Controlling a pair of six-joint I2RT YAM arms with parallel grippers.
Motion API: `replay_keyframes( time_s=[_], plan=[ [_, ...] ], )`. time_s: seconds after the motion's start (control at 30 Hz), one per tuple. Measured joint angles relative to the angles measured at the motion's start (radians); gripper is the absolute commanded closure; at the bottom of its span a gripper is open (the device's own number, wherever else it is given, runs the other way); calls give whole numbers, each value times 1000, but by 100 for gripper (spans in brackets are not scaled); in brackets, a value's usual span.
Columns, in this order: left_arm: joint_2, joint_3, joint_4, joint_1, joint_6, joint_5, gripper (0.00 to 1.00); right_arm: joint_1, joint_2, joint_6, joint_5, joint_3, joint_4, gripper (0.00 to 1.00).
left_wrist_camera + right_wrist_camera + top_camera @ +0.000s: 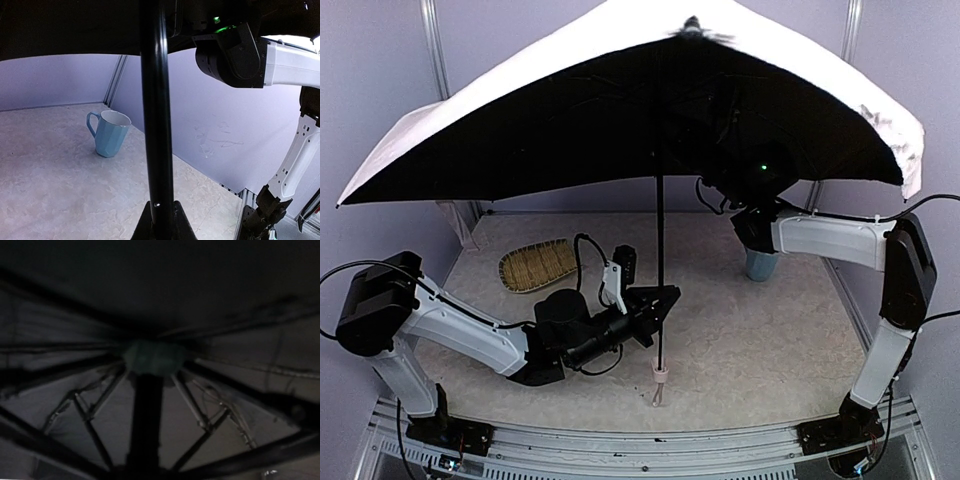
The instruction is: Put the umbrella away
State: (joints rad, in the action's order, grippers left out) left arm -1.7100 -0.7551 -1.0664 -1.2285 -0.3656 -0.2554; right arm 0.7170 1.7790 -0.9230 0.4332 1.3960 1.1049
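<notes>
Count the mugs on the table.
1. A pale blue mug stands upright at the table's far right, partly behind the right arm in the top view. The arms could hide others.

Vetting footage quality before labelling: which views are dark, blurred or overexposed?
Right wrist: very dark and soft, only umbrella ribs and hub discernible. Top external: canopy top blown out white. Left wrist: evenly lit, mug sharp, the close shaft a featureless black.

Matt pale cloth on the umbrella (620,60), glossy black shaft (156,125), woven tray (537,265), glazed mug (111,134).
</notes>
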Motion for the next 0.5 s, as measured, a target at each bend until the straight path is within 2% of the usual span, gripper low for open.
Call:
replay_keyframes(
  time_s=[0.13, 0.37, 0.43, 0.5],
  plan=[
    [0, 1, 1, 0, -5, -11, 100, 2, -5, -5, 3, -10, 3, 99],
    [2, 3, 17, 3, 0, -16, 100, 9, -20, -6, -20, -41, 9, 99],
    [3, 3, 20, 3, 2, -17, 100, 9, -24, 1, -24, -46, 7, 84],
    [4, 3, 22, 3, 7, -20, 100, 9, -29, 15, -26, -49, -2, 60]
  ],
)
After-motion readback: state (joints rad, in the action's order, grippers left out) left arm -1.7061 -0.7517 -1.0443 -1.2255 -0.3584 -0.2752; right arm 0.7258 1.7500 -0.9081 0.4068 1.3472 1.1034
